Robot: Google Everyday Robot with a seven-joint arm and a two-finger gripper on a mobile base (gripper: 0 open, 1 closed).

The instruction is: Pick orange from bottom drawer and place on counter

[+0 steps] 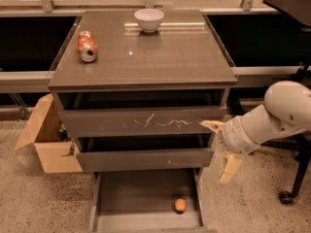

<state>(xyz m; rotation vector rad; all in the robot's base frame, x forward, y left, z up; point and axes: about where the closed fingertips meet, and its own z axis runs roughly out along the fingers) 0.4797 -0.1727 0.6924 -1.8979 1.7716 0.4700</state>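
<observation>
**Orange sits in open bottom drawer as gripper hangs beside cabinet**

From my remote station I see the small round orange fruit (180, 205) lying on the flat dark tray of the plain grey-brown bottom drawer (141, 193). The drawer is pulled out toward the camera. The fruit rests at about 5 o'clock on the tray, near the front lip and closer to the right wall than the left. Nothing touches it.

The cream-coloured two-finger gripper (217, 152) hangs at 3 o'clock from the cabinet, just off its right side, level with the middle drawer (146, 158). It is well above the orange, at about 1 o'clock from it. Its fingers stand apart and hold nothing. One points left toward the corner of the scratched upper drawer front (141, 122), and the other slants down toward the floor. The bulky white arm (279, 113) reaches in from the right edge.

The glossy grey-brown counter (155, 62) on top of the cabinet carries two things. A small white ceramic bowl (149, 19) stands at 12 o'clock near the back edge, and a crushed red-orange soda can (86, 46) lies on its side at 10 o'clock. An open brown cardboard box (46, 142) stands on the speckled floor (252, 203) at 9 o'clock from the cabinet, against its left side.
</observation>
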